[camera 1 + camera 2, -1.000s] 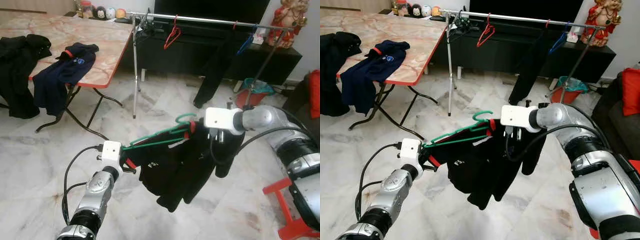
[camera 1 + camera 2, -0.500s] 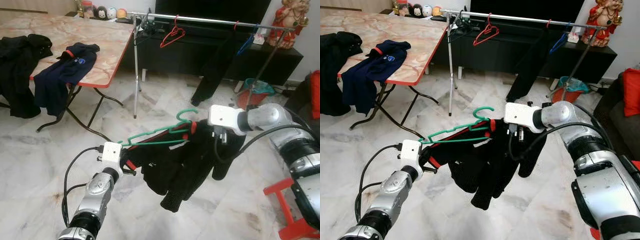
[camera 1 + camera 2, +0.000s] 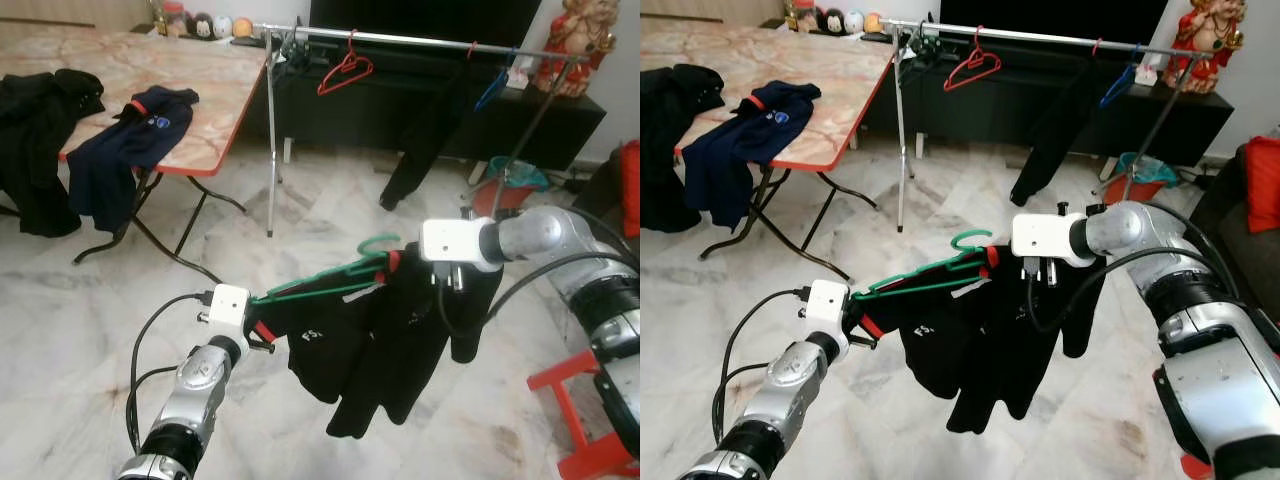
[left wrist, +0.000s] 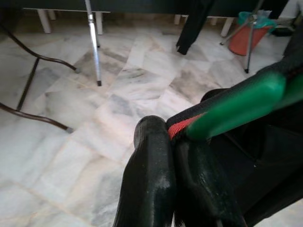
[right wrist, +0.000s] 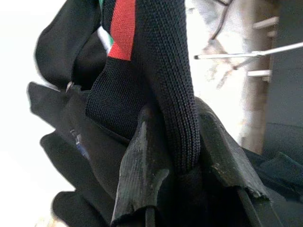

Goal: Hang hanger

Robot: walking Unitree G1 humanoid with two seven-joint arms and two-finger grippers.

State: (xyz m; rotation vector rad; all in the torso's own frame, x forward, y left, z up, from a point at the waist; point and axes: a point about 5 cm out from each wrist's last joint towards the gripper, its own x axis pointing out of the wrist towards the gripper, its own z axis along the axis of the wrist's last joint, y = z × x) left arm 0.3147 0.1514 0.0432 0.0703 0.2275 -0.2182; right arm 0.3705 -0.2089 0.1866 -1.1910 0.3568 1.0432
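- The green hanger (image 3: 330,282) hangs between the two arms in mid-air over the marble floor (image 3: 120,290), near the robot and well short of the far clothes rail (image 3: 420,40)
- A black garment (image 3: 390,345) with red trim is draped on it and droops below, so the load is held at two ends, probably to keep it level and stop the cloth sliding off
- The left gripper (image 4: 177,156) is clenched at the hanger's left end, fingers pressed together with only a bit of the red-trimmed cloth pinched between them
- The right gripper (image 5: 175,156) is clamped on the garment's ribbed black collar near the hook, on the right side; whether it also catches the hanger wire underneath I cannot tell
- The hook (image 3: 378,241) stands free and points up toward the far side, which leaves it ready to go over the rail
- The rail already carries a red hanger (image 3: 345,72), with open bar to the right of it that looks a fair target
- The worktop (image 3: 150,70) at far left carries more dark clothes (image 3: 135,135)
- Judged from here, the lifting and hooking step is not yet done
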